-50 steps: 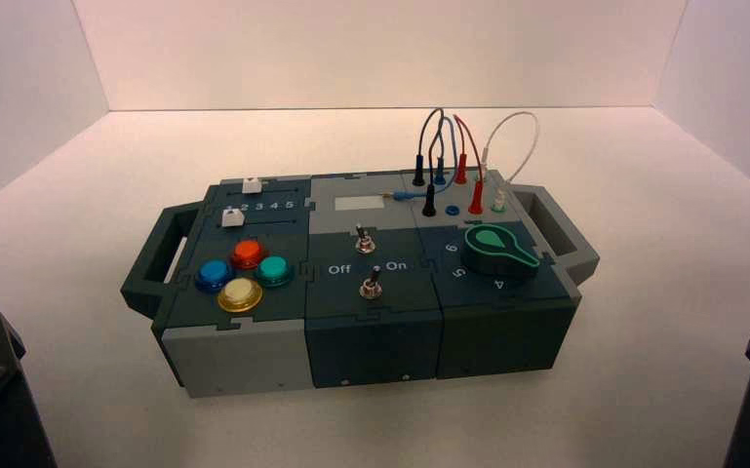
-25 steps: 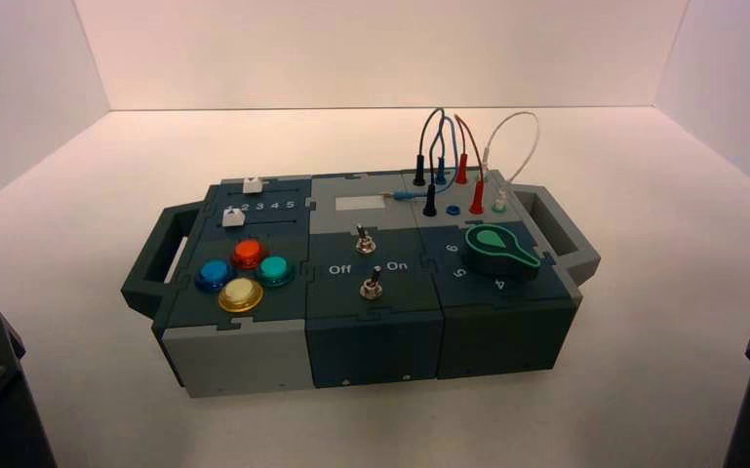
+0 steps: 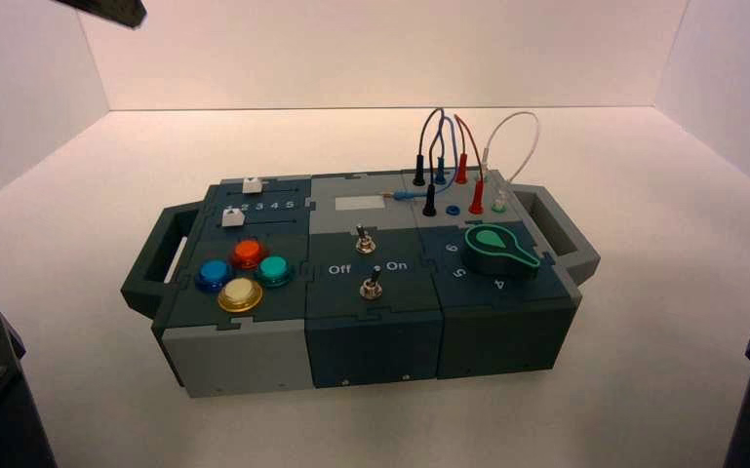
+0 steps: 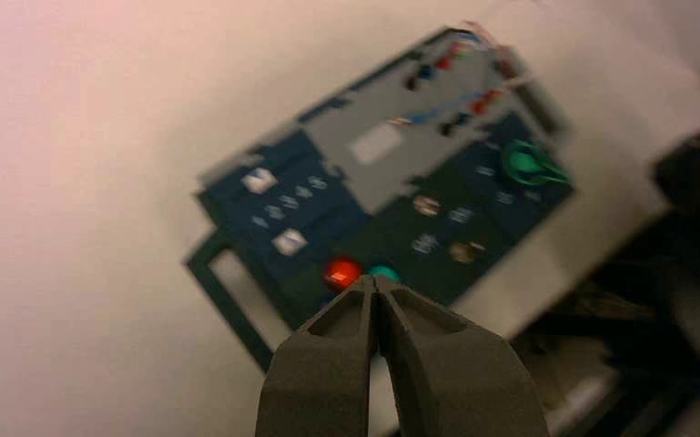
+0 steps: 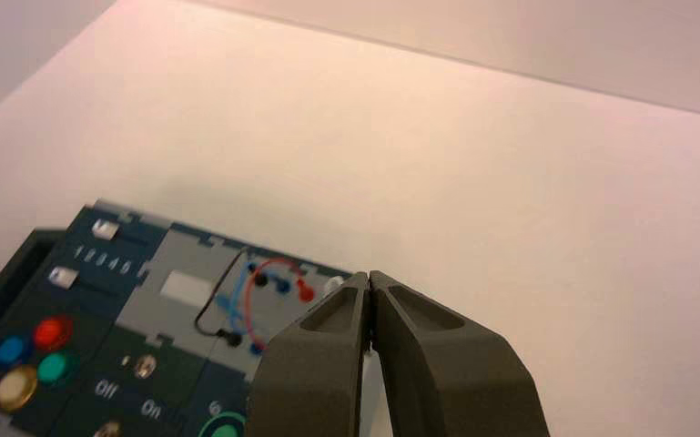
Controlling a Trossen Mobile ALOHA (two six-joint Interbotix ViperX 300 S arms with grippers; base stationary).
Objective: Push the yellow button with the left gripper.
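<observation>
The yellow button (image 3: 240, 293) sits nearest the front in the box's (image 3: 254, 356) left-hand cluster, untouched. The left pincer (image 4: 375, 284), fingers pressed together and empty, hangs high above the box. The right pincer (image 5: 369, 279) is likewise closed, empty, held aloft.

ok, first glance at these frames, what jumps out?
The four-button cluster at the box's near-left corner draws the eye: yellow button nearest, red-orange, teal and blue around it. At the far right, the looping wires stand over the green knob. The left gripper, fingers together, hangs high above the box, well clear of the buttons; the right gripper is shut too.
</observation>
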